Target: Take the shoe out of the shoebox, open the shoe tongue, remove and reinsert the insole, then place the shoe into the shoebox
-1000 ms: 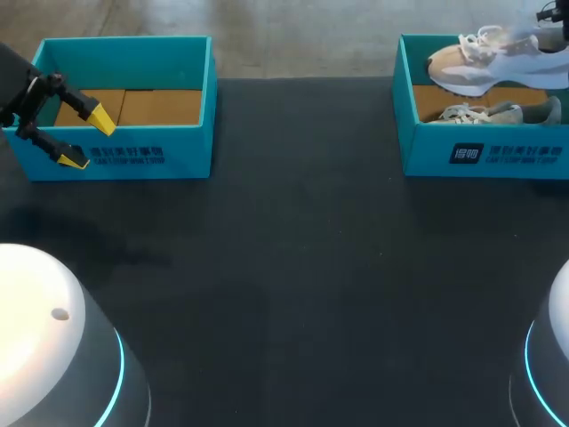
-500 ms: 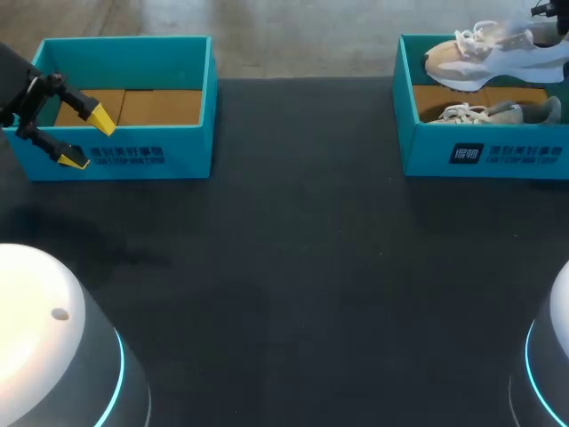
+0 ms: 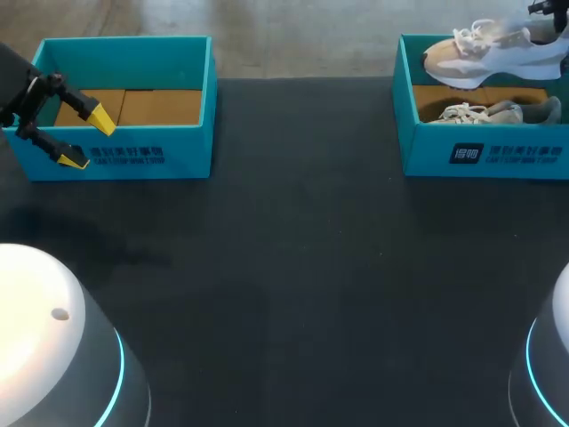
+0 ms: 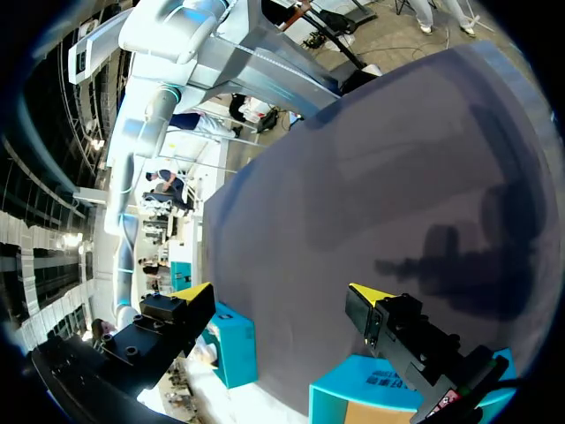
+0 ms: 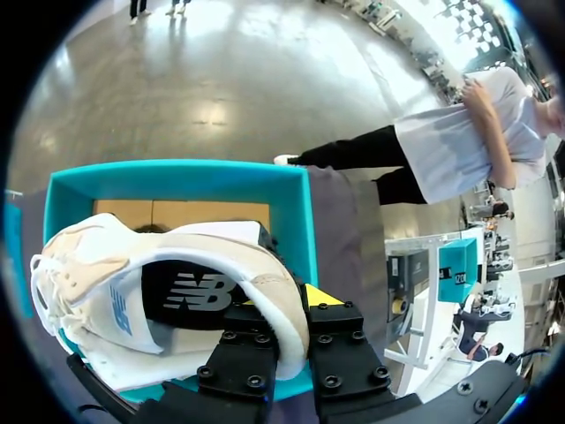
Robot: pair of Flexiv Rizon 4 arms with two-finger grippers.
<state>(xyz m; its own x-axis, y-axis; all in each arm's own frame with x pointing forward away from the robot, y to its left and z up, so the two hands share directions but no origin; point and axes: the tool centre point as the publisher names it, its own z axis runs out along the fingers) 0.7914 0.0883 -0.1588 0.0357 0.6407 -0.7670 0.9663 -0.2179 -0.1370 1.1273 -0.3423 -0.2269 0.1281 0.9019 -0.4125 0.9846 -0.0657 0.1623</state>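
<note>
A white and tan sneaker (image 3: 484, 58) hangs above the right teal shoebox (image 3: 484, 151), toe towards the table's middle. My right gripper (image 3: 544, 13) holds it by the heel at the view's far right corner. In the right wrist view the right gripper (image 5: 282, 309) is shut on the sneaker's padded heel collar (image 5: 278, 300), with the shoebox (image 5: 177, 181) below the sneaker. A second sneaker (image 3: 471, 113) lies inside that box. My left gripper (image 3: 86, 140) stands open and empty at the front left corner of the left teal box (image 3: 124, 156); its yellow fingertips (image 4: 194, 291) are wide apart.
The left teal box shows only its brown cardboard floor (image 3: 151, 107). Black tabletop (image 3: 293, 267) stretches between and in front of the two boxes. The two rounded white arm bases (image 3: 44, 347) fill the near corners.
The right gripper has moved the sneaker a little sideways above the right box. The left arm has not moved.
</note>
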